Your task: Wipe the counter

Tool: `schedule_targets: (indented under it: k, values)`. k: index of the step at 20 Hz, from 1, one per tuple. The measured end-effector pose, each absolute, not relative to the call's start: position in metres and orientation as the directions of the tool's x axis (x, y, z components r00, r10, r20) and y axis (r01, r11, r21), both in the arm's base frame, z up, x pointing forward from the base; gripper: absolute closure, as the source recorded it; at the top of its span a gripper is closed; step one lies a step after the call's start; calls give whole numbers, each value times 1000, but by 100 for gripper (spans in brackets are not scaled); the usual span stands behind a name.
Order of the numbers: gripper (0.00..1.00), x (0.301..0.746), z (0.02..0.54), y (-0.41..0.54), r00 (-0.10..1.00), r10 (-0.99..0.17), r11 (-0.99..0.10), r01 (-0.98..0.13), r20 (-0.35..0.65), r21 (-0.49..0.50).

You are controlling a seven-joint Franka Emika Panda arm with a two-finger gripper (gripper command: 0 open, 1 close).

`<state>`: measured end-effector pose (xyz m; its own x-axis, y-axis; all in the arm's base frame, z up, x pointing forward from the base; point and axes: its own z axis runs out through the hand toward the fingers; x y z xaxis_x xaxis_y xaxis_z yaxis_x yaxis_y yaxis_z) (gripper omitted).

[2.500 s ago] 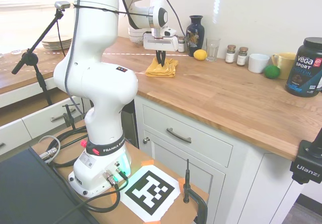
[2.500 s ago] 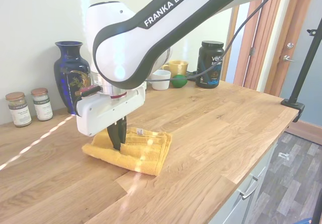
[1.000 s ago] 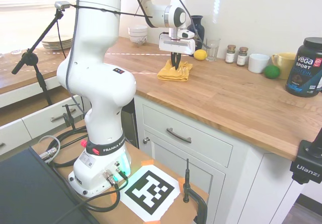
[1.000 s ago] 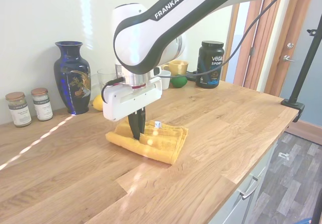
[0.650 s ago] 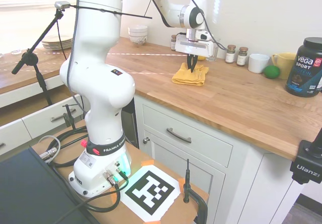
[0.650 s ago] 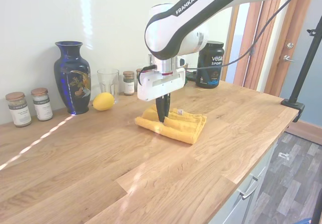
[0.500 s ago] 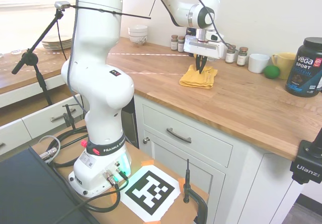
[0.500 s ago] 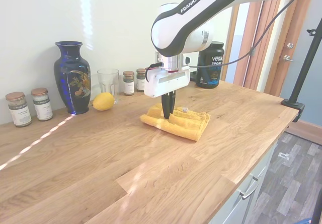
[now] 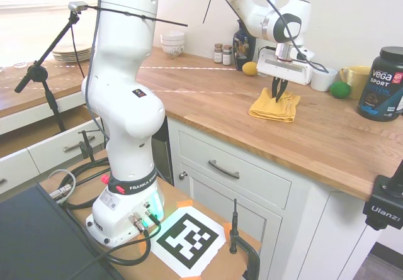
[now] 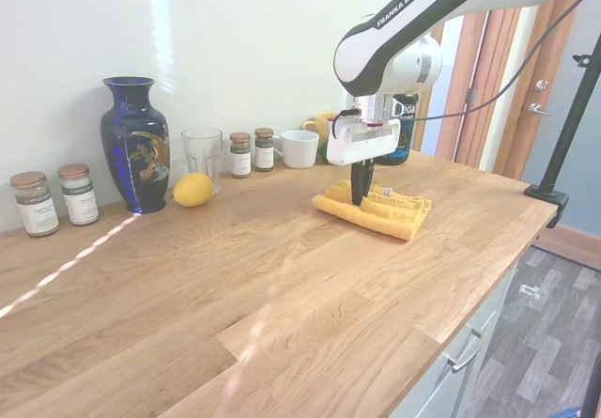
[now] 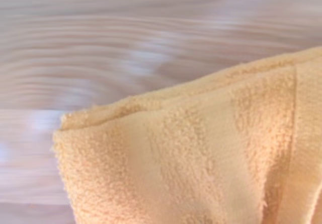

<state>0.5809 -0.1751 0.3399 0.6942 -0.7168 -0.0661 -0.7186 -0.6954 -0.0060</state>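
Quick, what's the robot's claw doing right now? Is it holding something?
Claw: shut on the cloth, pressing it onto the counter.

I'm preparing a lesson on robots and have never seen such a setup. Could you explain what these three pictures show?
A white robot arm with a two-finger gripper is wiping a wooden counter. Two pictures come from cameras on opposite sides of the arm; the blurry third is from its wrist. The fingers pinch a folded yellow cloth lying on the wood. Along the wall stand a blue vase, a lemon, a glass, spice jars, a white mug and a black tub.
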Motion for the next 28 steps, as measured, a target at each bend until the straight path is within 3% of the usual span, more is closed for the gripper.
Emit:
schedule_targets:
  k: [22, 23, 28]
  values:
    - [100, 551, 336, -415, 566, -815, -561, -824, -124, -73]
    - [0, 550, 337, -416, 565, -816, -560, -825, -126, -72]
    - [0, 551, 337, -416, 569, -813, -565, -822, -127, -66]
